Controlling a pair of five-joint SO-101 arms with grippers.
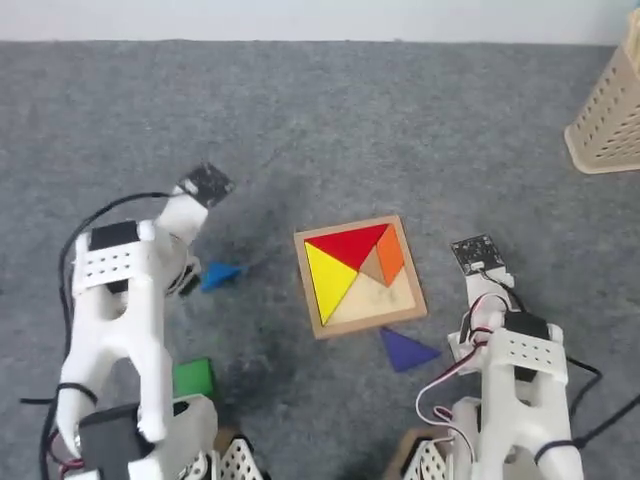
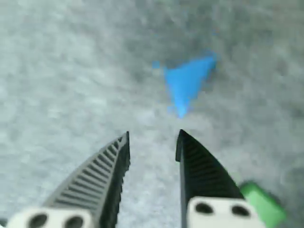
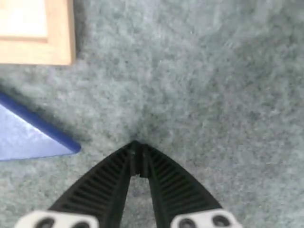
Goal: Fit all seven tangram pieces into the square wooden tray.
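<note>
**Four in, three to go**

The left claw (image 2: 154, 135) is hanging over the grey mat (image 2: 57, 71) with its two black fingers spread apart and nothing between them. It is pointing at the blue triangle (image 2: 187, 83), which is lying flat a little way ahead of the tips. The gap is looking wide enough to take the triangle's narrow end, but I am reading this as the claw drawing away from it. The green piece (image 2: 263, 204) is sitting off to one side of the same claw, close to that arm's base in the high view (probably being left for a later turn).

The right claw (image 3: 137, 146) is resting on the mat with its fingers pressed together, holding nothing. The purple triangle (image 3: 28, 137) is lying just beside it, not touching the fingers, and a corner of the tray (image 3: 59, 54) is showing beyond. This arm seems to be waiting clear of the work.

In the high view the tray is sitting between the two arms, turned a little askew. The red triangle (image 1: 350, 245) and yellow triangle (image 1: 328, 280) are lying edge to edge inside it. The orange piece (image 1: 390, 255) and what is looking like a small brown triangle (image 1: 373, 267) are tucked against them. The part nearest the purple triangle is lying bare, likely where the three loose pieces are going.
</note>
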